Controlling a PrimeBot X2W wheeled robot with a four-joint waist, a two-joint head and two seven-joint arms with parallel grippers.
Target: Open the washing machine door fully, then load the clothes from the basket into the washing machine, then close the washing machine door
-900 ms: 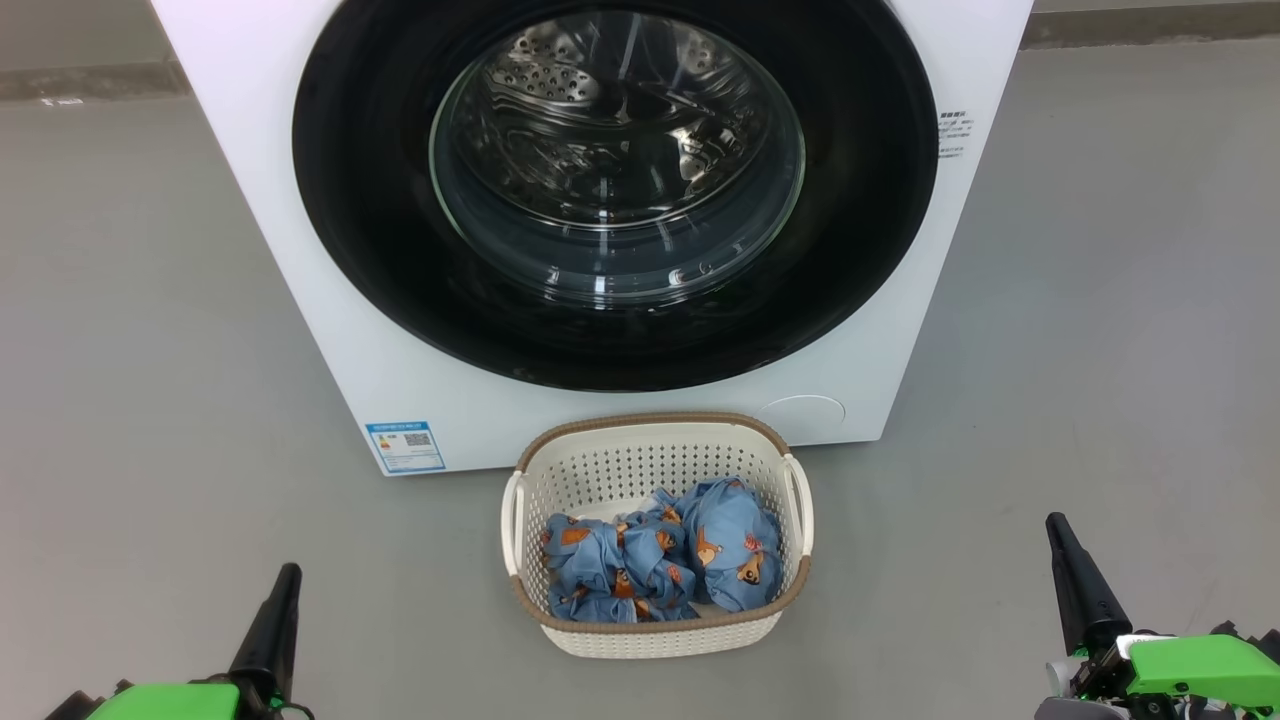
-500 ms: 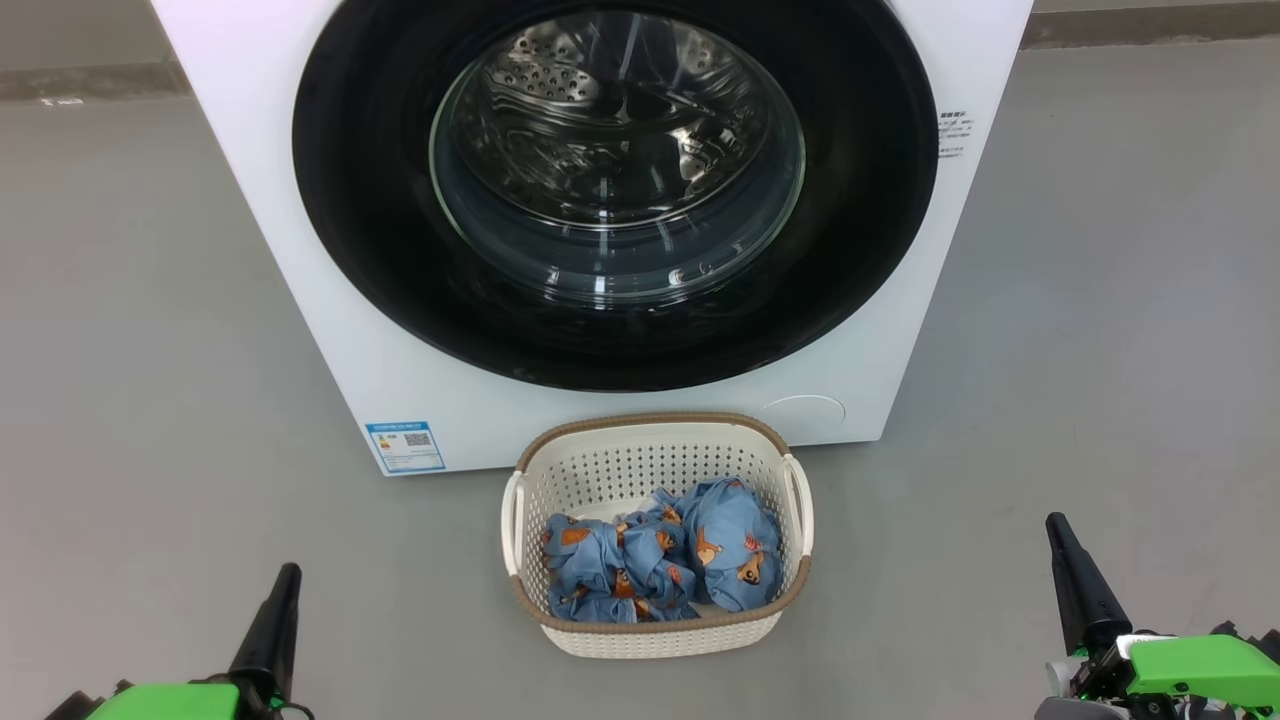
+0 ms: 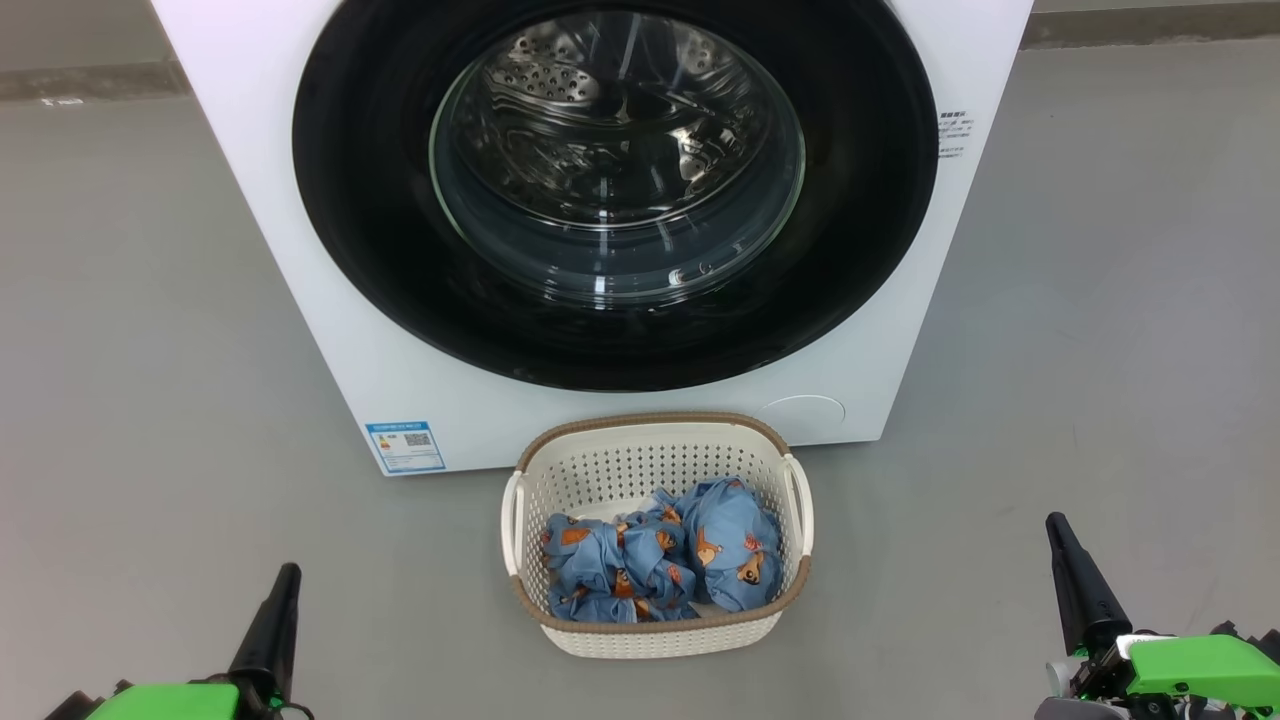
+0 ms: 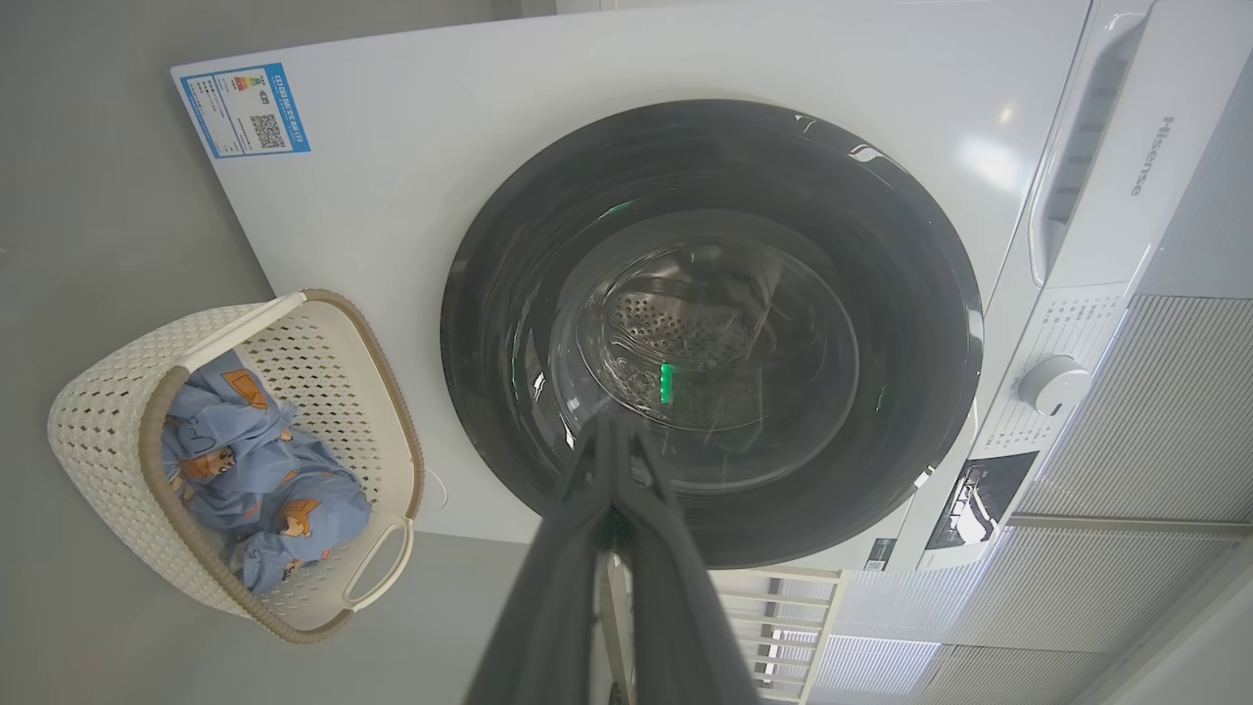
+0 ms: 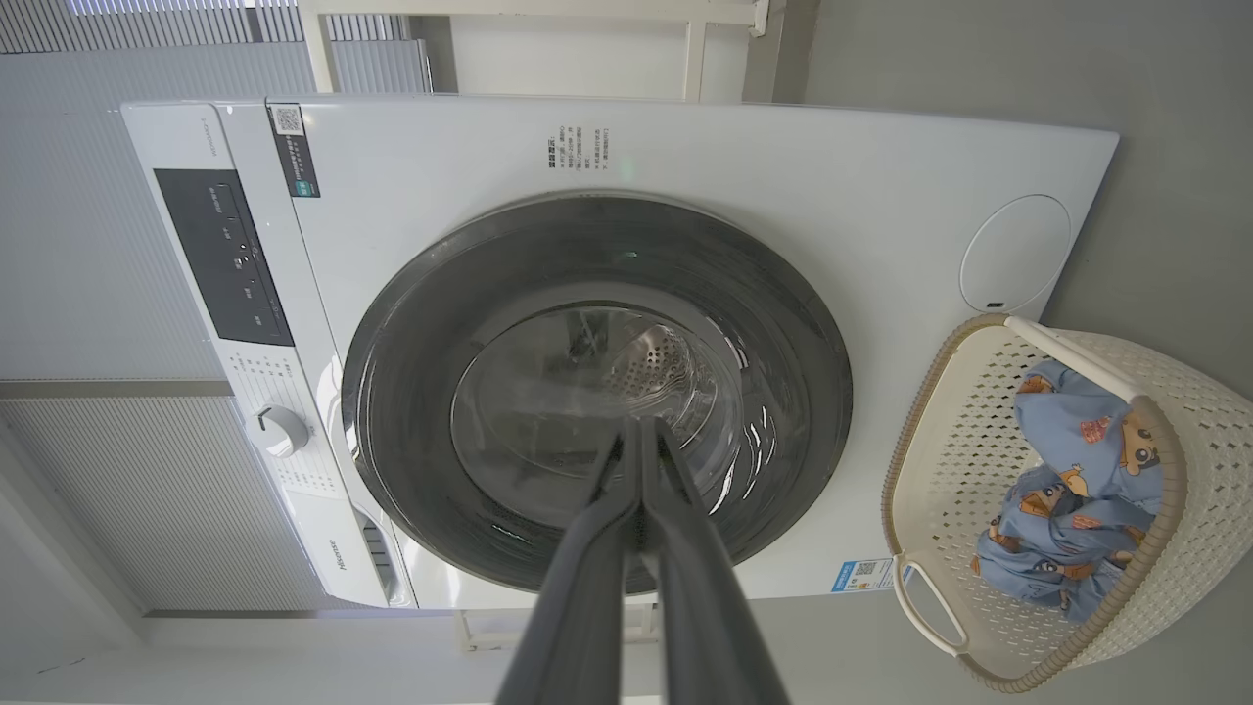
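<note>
Washing machine door (image 3: 615, 345) sits closed on the washing machine (image 3: 300, 300). Basket (image 3: 655, 418) is on the floor (image 3: 130, 350) just before the machine's bottom edge, with the clothes (image 3: 700, 555) bunched inside. Left gripper (image 4: 612, 431) and right gripper (image 5: 636, 428) have fingers pressed together and hold nothing. They are low, either side of the basket.

Fingers of right end effector (image 5: 637, 431) pressed together, tips before the shut door (image 5: 421, 382); basket (image 5: 1209, 441) with clothes (image 5: 1062, 509) off to its right.

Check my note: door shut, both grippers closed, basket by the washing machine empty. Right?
Wrong on the basket: the head view shows the clothes in it. The washing machine door is shut; left gripper and right gripper are closed.
</note>
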